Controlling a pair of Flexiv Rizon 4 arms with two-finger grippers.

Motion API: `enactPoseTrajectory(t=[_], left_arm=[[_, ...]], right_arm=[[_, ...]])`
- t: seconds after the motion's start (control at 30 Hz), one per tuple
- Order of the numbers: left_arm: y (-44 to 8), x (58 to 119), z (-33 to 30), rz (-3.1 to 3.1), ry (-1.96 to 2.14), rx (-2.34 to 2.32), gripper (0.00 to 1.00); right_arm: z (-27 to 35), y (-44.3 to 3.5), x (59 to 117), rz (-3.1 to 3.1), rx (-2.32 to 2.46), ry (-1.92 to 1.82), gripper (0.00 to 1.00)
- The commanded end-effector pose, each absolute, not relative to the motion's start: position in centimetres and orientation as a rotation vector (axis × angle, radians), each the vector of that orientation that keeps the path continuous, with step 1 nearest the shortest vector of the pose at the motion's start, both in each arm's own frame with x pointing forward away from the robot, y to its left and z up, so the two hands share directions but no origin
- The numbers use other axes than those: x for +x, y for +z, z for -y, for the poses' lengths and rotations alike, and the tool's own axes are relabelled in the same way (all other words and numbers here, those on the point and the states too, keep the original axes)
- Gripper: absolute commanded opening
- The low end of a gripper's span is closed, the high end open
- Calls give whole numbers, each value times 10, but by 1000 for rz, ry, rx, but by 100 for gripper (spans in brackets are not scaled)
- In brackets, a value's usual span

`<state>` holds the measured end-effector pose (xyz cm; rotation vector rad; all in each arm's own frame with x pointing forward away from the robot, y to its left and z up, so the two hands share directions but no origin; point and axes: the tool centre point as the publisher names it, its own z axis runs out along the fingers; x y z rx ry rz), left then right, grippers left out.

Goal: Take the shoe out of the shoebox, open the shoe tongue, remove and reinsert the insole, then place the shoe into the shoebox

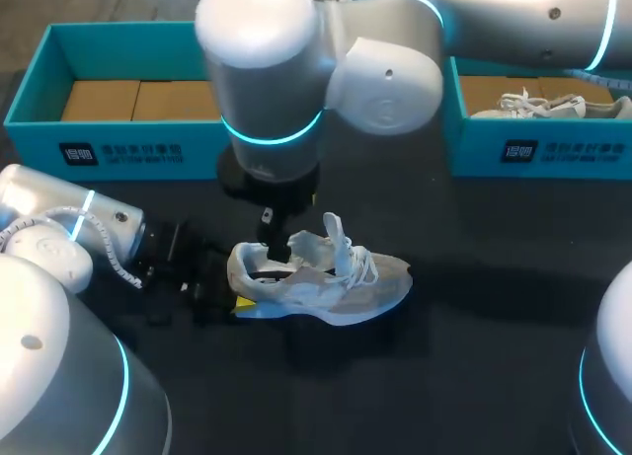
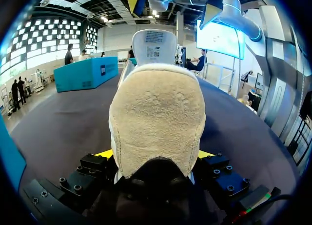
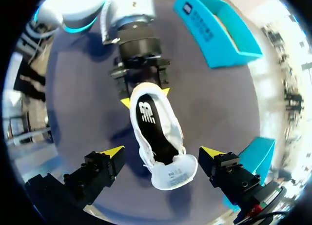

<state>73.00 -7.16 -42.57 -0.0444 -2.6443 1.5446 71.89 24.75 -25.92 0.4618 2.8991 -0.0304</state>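
Shoe (image 1: 326, 277) is out of the box, lying upright on the dark table (image 1: 494, 307) at centre of the head view, toe toward the right, heel (image 2: 156, 117) toward the left. The left gripper (image 2: 155, 154) comes in low from the left and is clamped on the heel, one yellow tip on each side, wide grip, nothing else held. The right gripper (image 3: 162, 152) hangs above the shoe opening with its fingers spread wide, holding nothing, and the tongue (image 3: 174, 175) lies between and below them. The tongue looks pulled up and forward, with the insole (image 3: 148, 115) exposed and seated in the shoe. Empty shoebox (image 1: 39, 80) is at upper left of the head view, well apart from the shoe; a second shoebox (image 1: 553, 149) at upper right has another shoe (image 1: 543, 105) in it. Judged step: insole removal, with the left arm bracing the shoe. Handling guess: the shoe is light with a soft upper and will deform, while the heel counter is stiffer, so it is a good brace point. The insole is likely thin and floppy and bends easily, so best pinch its edge at the heel end and peel upward. The laces (image 1: 360, 263) are loose and could snag a finger
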Motion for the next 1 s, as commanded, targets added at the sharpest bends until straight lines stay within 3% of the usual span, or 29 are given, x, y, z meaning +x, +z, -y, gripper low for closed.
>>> enactPoseTrajectory(t=[0.03,0.07,0.1,1.0], left_arm=[[-429,731,73,2646,1542,-44,0],[-429,731,73,2646,1542,-44,0],[-429,731,73,2646,1542,-44,0],[-429,731,73,2646,1542,-44,0]], right_arm=[[-260,-260,715,-2895,416,-86,25],[-261,-261,715,-2899,398,-91,4],[-261,-262,715,-2901,387,-91,0],[-266,-277,721,-2911,347,-39,0]])
